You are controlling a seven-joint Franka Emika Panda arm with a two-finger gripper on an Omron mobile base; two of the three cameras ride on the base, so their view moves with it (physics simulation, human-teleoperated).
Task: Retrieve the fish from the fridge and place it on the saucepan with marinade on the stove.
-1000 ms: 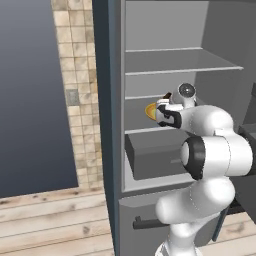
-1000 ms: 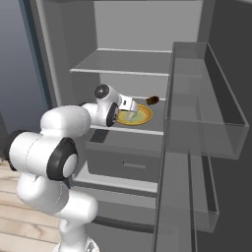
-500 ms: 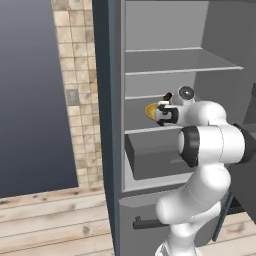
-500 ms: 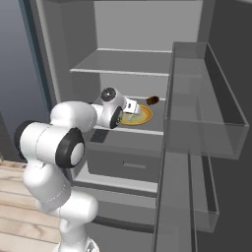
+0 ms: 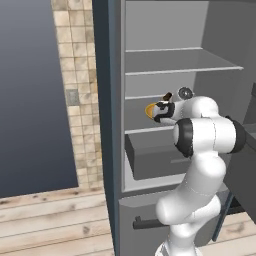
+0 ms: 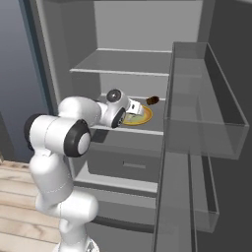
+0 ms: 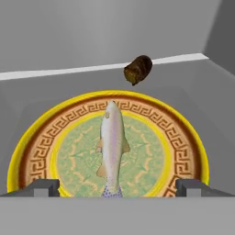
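The hand view gives what the two base views cannot: a pale silvery fish [image 7: 111, 147] lies lengthwise across the middle of a round plate [image 7: 183, 151] with a yellow rim, a brown patterned band and a green centre. Its head points toward the back wall of the fridge [image 7: 92, 27], its speckled tail toward the camera. Beyond the plate's far rim, near the back edge of the shelf [image 7: 215, 101], sits a small dark brown lump [image 7: 137, 69] that I cannot identify. The two dark fingertips [image 7: 43, 187] stand far apart at the bottom of this view, one off each side of the plate's near edge, so the jaws are spread wide and pinch nothing; the fish's tail lies between them without touching either.

In the right base view the gripper [image 6: 135, 109] reaches in over the middle shelf [image 6: 147, 129], and the plate [image 6: 142, 117] shows as a yellow-edged sliver past it, with the brown lump [image 6: 152, 100] behind. The fish itself is too small to make out there. The open door's clear bins [image 6: 206, 123] fill the right side.

In the left base view the arm hides most of the shelf; the plate [image 5: 150, 110] peeks out as a yellow arc left of the gripper [image 5: 161, 111], above the grey drawer [image 5: 150, 155]. The fridge's dark side panel [image 5: 107, 125] stands beside a tiled wall strip [image 5: 75, 100].
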